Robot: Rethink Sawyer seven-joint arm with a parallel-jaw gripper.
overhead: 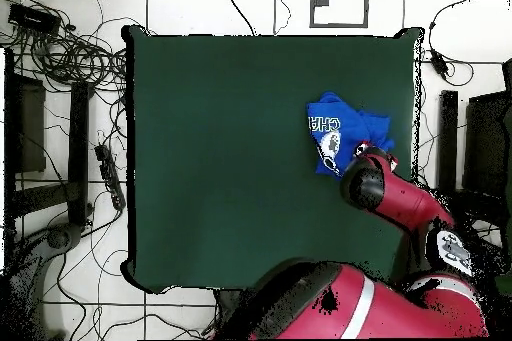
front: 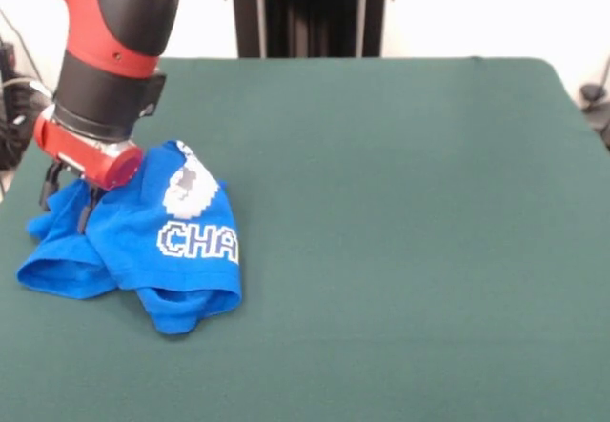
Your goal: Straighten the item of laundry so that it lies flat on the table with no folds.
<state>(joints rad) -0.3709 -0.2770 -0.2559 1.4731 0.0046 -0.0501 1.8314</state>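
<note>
The gripper [front: 69, 196], at the front view's left, presses its dark fingers into the crumpled blue T-shirt [front: 172, 251] (whether it grips cloth I cannot tell), which lies bunched near the green table's [front: 400, 231] left edge.

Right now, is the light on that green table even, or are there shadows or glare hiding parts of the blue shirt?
Front view: soft, even light on the table; only a faint shadow under the T-shirt, whose white lettering reads clearly; the gripper covers part of its left side. Overhead view: the table looks flat and dark, with no glare, and the arm hides the shirt's edge nearest the robot.
</note>
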